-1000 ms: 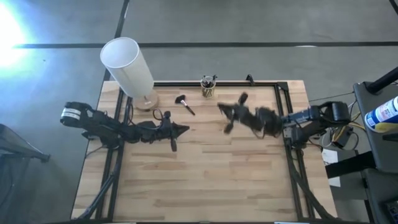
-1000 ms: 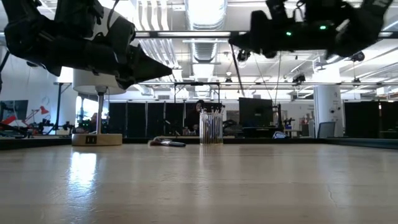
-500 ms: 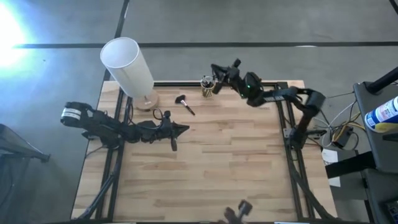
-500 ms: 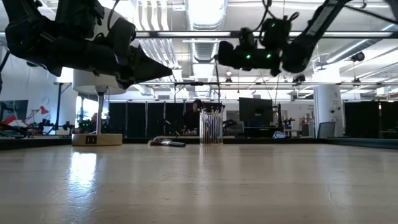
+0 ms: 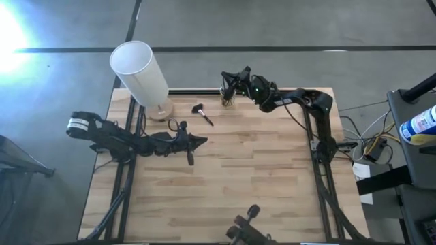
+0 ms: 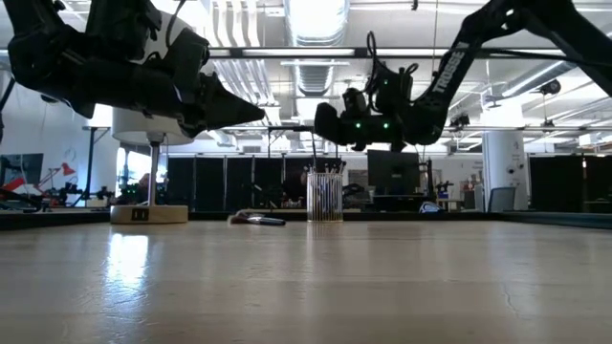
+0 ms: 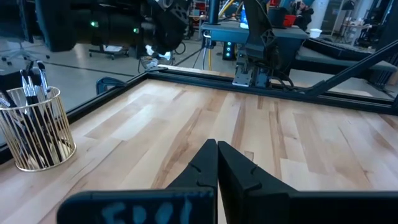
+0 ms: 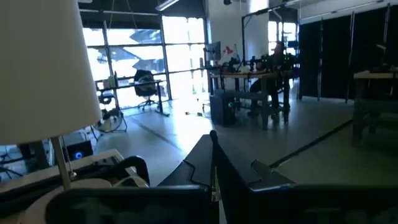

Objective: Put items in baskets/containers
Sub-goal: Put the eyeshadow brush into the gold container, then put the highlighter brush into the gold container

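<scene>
Brush (image 5: 204, 114) with a bushy dark head lies alone on the table (image 5: 231, 177) near the far edge, between the lamp base and the cup, flat on the wood, handle angled toward the table's middle. In the low view it shows as a dark flat shape (image 6: 256, 220) just beside the cup.

Left to right across the table:

White cylinder lamp (image 5: 141, 73) on a round base, far left corner.

Left gripper (image 5: 197, 142) hangs over the left-centre of the table, well apart from the lone brush and nearer the front than it. Its wrist view shows the two fingers (image 7: 202, 163) pressed together with nothing between them. The same view shows the cup (image 7: 37, 130) off to one side, full of upright brushes.

Cup (image 5: 229, 95) stands at the far edge, mid-table, a gold wire cup (image 6: 325, 196) with thin brush handles rising from it.

Right gripper (image 5: 230, 80) is above the cup, its arm reaching in from the right side of the table. In the low view it sits just over the brush tips (image 6: 330, 129). Its wrist view shows the fingers (image 8: 208, 163) closed tight together, empty. Contact with the brushes in the cup: cannot tell.
</scene>
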You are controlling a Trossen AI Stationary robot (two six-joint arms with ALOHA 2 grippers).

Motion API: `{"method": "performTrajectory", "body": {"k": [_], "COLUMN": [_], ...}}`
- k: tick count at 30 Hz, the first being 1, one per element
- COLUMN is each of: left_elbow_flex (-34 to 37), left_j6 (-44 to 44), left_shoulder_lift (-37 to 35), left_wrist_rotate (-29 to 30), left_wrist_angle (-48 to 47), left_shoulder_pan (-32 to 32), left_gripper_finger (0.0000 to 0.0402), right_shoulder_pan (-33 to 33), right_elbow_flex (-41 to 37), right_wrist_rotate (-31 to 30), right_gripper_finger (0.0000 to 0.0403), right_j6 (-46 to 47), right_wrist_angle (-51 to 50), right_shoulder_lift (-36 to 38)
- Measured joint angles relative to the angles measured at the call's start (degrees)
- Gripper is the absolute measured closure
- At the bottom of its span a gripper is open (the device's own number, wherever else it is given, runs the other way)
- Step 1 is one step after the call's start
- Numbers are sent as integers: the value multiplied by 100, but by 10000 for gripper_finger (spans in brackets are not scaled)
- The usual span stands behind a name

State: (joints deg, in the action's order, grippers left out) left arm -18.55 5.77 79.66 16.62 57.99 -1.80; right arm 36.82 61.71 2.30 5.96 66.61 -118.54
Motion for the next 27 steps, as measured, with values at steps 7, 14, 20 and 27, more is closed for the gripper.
{"method": "performTrajectory", "body": {"k": [7,14,20,27], "left_elbow_flex": [2,2,2,2], "left_j6": [10,19,35,210], "left_shoulder_lift": [0,0,0,0], "left_wrist_rotate": [-1,0,0,0], "left_wrist_angle": [1,-9,-13,-106], "left_shoulder_pan": [0,0,0,2], "left_gripper_finger": [397,397,397,397], "right_shoulder_pan": [0,-4,4,13], "right_elbow_flex": [-1,-2,-1,206], "right_wrist_rotate": [-22,-93,-96,-253], "right_gripper_finger": [395,395,388,342], "right_j6": [533,631,675,695], "right_wrist_angle": [-242,-781,-878,-1757], "right_shoulder_lift": [-55,-17,-11,150]}}
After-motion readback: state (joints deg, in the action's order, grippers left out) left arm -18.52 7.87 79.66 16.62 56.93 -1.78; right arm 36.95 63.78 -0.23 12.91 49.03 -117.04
